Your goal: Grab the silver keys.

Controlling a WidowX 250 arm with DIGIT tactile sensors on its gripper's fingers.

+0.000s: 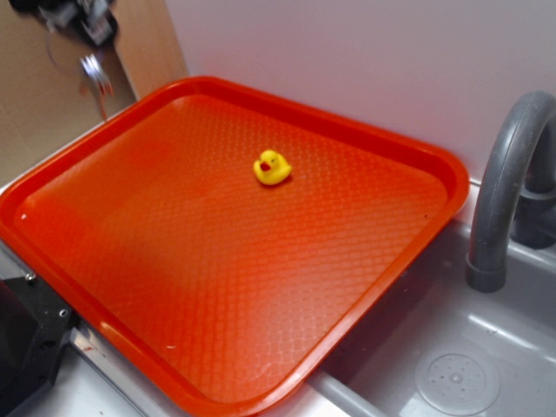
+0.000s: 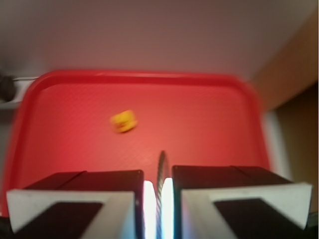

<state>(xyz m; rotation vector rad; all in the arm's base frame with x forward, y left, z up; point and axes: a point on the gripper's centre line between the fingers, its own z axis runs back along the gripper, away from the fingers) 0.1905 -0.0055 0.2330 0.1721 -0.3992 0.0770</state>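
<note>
One thing alone sits on the red tray [image 1: 382,287] now, the yellow toy duck [image 1: 272,168], a little toward the far side of its textured floor, and it is not what I am after. My claw [image 2: 158,199] is raised well clear of the tray, up by the far left corner in the exterior view, in front of the brown board [image 1: 52,104] there. Its two fingers [image 2: 79,199] are drawn in narrow, with only a thin bright slit between them, and in that slit my wrist view shows a dark, ridged metal edge standing upright: the silver keys [image 1: 94,74], pinched between the pads. From the exterior view the bunch hangs just below my claw as a blurred silver glint, with a thin loop of wire ring beside it, so the rest of the bunch dangles free under its own weight. I judge the pinch holds one flat blade or the ring's edge, which is why the piece stands on edge in the gap. The grab looks done to me, since nothing silver lies on the tray. To the right, past the tray's rim, the grey sink [image 1: 486,365] and its curved faucet [image 1: 508,182] stand well apart from my load.
</note>
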